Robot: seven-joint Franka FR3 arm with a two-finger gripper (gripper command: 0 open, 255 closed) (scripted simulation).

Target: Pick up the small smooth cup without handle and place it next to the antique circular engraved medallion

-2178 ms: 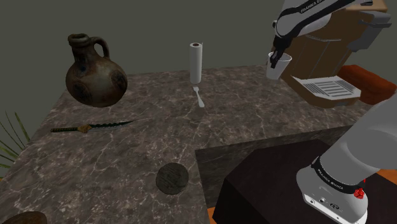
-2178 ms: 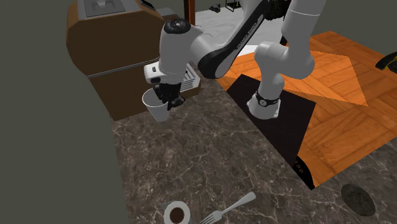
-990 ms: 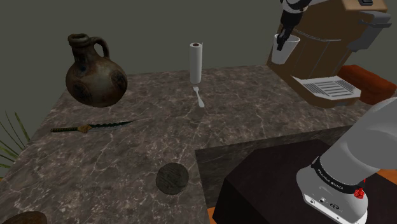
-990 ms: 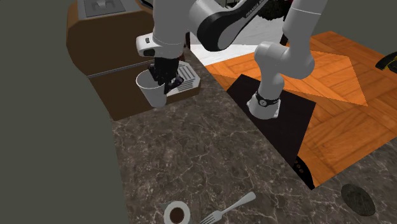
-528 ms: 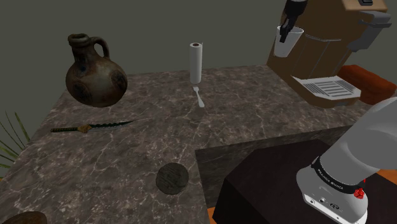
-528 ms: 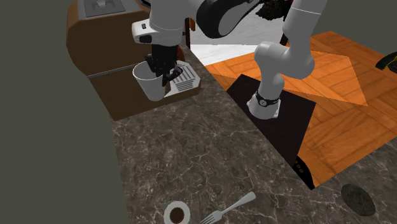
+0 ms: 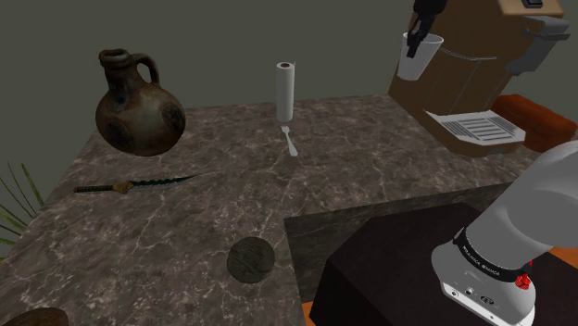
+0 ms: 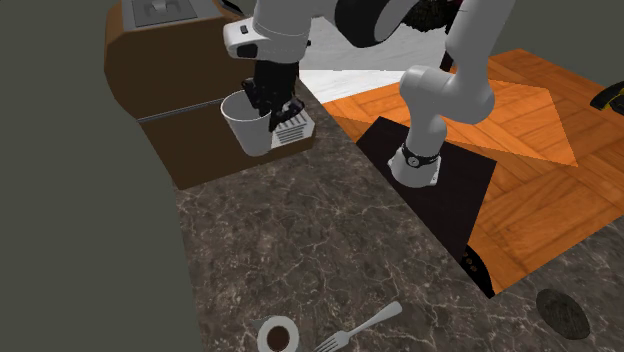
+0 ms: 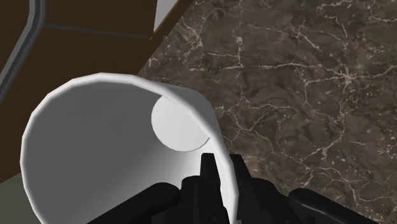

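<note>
Plain white tapered cup without handle (image 7: 419, 57) — aloft above the far right corner of the dark veined marble table (image 7: 185, 222), before a brown coffee machine (image 7: 477, 74). Black hand (image 9: 222, 172) pinching the cup's wall. Dark round engraved medallion (image 7: 250, 259) — on the table's near edge, well apart.

Place type: a home kitchen.
Work surface: a dark countertop (image 7: 185, 213) of white-veined marble, the sort fitted in kitchens.
Appliance: a brown coffee machine (image 7: 482, 65) with a slotted drip tray (image 7: 474, 128) stands at one end of the counter.
Tableware: a fork (image 7: 290, 142) lies on the stone, and an upright white paper roll (image 7: 285, 91) stands just behind it.
Vessel: a dark, worn, round-bellied jug (image 7: 137, 104) with one handle.
Floor: orange wooden boards (image 8: 520, 120) beside the counter.
Greenery: thin plant leaves (image 7: 14, 208) by the counter's side.
</note>
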